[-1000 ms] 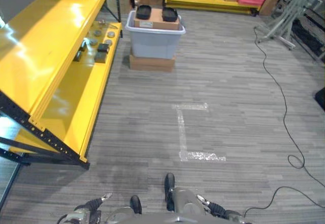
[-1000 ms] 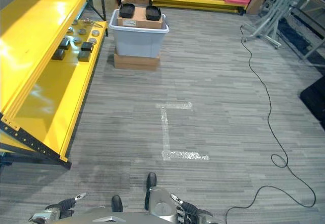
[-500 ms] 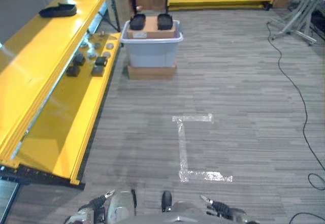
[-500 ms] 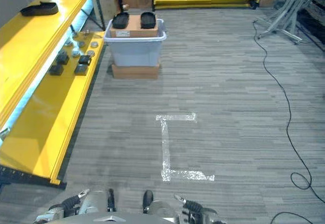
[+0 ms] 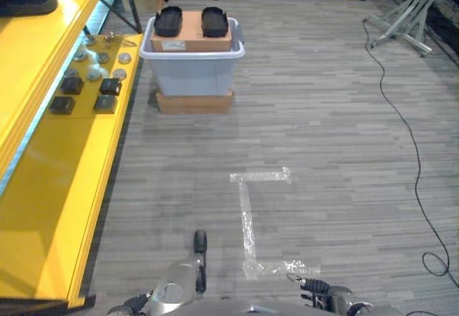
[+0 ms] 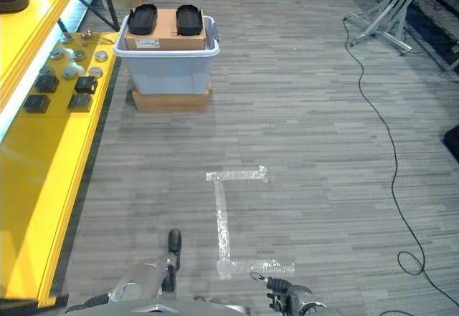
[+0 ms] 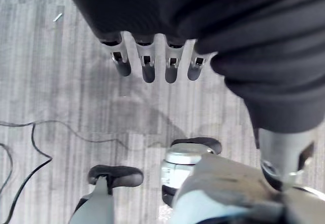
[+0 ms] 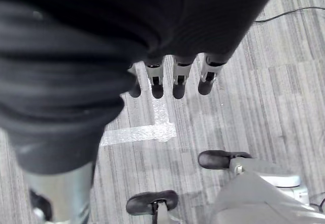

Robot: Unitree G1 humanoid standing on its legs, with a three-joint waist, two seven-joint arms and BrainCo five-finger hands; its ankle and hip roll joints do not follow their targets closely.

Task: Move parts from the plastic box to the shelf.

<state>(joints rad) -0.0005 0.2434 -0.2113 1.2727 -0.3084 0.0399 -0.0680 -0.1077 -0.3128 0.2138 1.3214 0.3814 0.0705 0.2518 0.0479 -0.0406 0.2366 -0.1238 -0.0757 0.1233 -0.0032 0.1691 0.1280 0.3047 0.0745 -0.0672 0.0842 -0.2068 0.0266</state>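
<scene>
Ahead of me on the grey plank floor point(image 5: 323, 115) stands one pale plastic box point(image 5: 192, 72), resting on a flat brown carton point(image 5: 194, 102). Across the box's top lies a cardboard box point(image 5: 191, 36), and on that I count two black tray-like parts point(image 5: 168, 21) point(image 5: 215, 21) side by side. To my left runs the yellow shelf point(image 5: 50, 165). On its lower level I count four dark square blocks point(image 5: 107, 85) in two pairs, with several small round metal pieces point(image 5: 124, 57) beyond them; I cannot count those surely. One more black tray part point(image 5: 29, 2) sits on the upper level. A square-cornered C of white tape point(image 5: 247, 216) marks the floor near me. My left hand point(image 7: 152, 66) hangs empty with fingers straight and relaxed; my right hand point(image 8: 175, 84) likewise, holding nothing.
</scene>
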